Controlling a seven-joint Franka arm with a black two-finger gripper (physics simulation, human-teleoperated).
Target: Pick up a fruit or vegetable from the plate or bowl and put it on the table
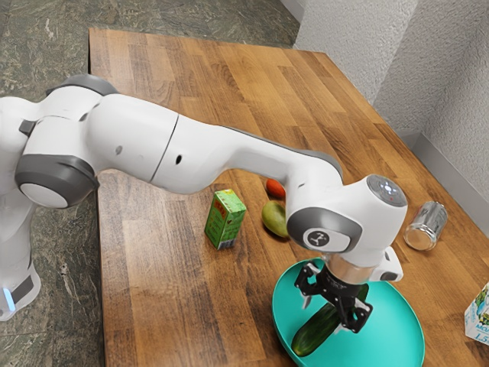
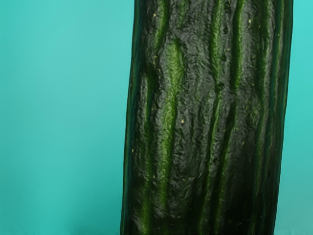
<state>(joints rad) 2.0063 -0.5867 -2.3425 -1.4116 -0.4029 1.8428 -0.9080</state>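
Observation:
My gripper (image 1: 331,315) stands over the teal plate (image 1: 390,336) in the exterior view, its two fingers wide apart, one to either side of a dark green cucumber (image 1: 312,333). The cucumber lies on the plate, its middle partly hidden by the hand. Seen from the wrist, the ridged cucumber (image 2: 205,117) is very close under the hand, with teal plate surface (image 2: 58,107) along both its sides.
On the wooden table (image 1: 176,283) stand a green juice box (image 1: 225,219), a green fruit (image 1: 274,219) and an orange-red one (image 1: 275,188) beside it. A silver can (image 1: 425,226) lies beyond the plate; a carton (image 1: 479,315) is at the exterior view's right edge.

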